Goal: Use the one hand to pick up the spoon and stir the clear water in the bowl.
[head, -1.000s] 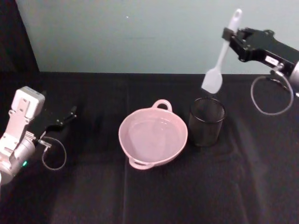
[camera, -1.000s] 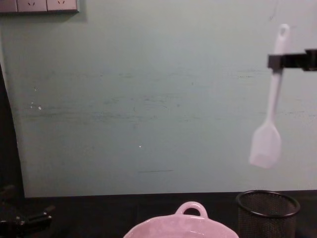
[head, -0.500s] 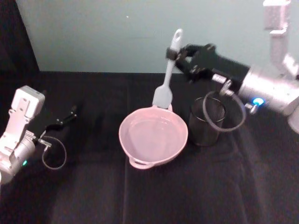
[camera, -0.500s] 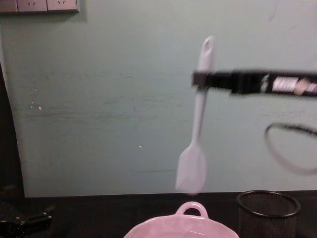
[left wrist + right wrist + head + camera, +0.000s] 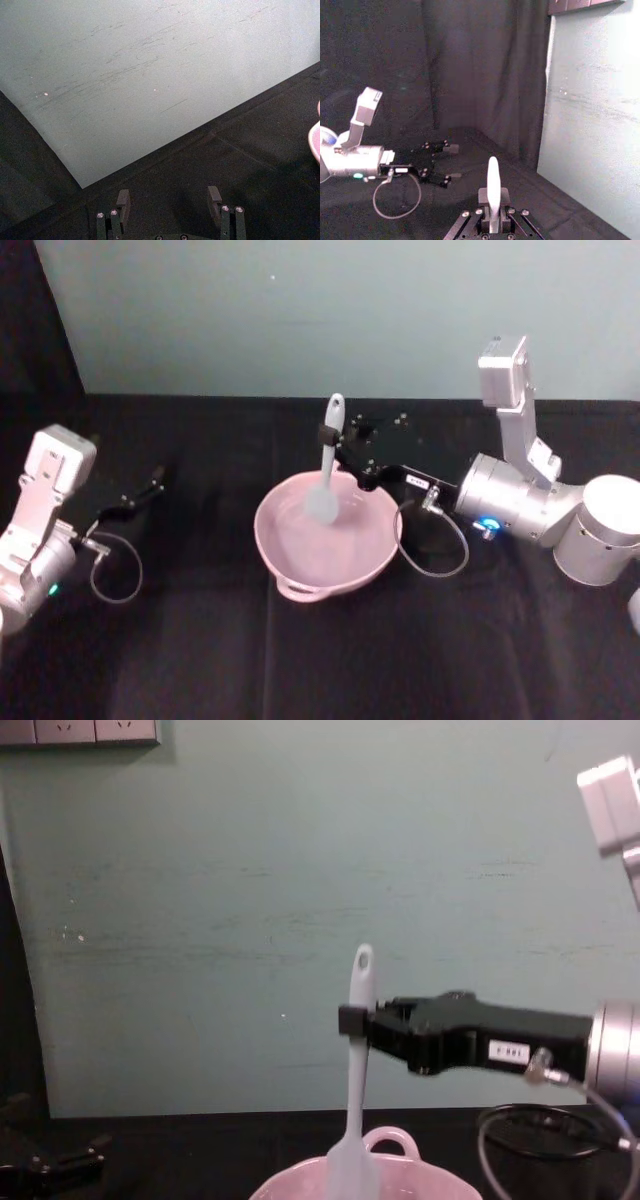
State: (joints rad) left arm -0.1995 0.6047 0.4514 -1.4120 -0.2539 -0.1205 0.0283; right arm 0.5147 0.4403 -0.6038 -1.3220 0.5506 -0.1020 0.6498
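The pale pink bowl (image 5: 268, 540) sits mid-table, its loop handle (image 5: 388, 1139) toward the wall. Clear water (image 5: 318, 548) lies in it, barely visible. My right gripper (image 5: 331, 434) reaches in from the right above the bowl's far rim, shut on the white spoon (image 5: 327, 468). The spoon hangs nearly upright, its flat head down inside the bowl. The chest view shows the spoon (image 5: 357, 1050) held mid-handle by the right gripper (image 5: 350, 1020), above the bowl (image 5: 430, 1186). My left gripper (image 5: 143, 493) rests open on the left of the table, with nothing between its fingers (image 5: 122, 200).
Black cloth (image 5: 200, 640) covers the table and a pale green wall (image 5: 250, 310) stands close behind it. A cable loop (image 5: 435, 545) hangs from the right wrist beside the bowl. Another loop (image 5: 115, 575) lies by the left arm.
The right gripper carried the spoon left and down from high at the right. The spoon's head went from above the bowl's far rim to inside the bowl. The left arm stayed still.
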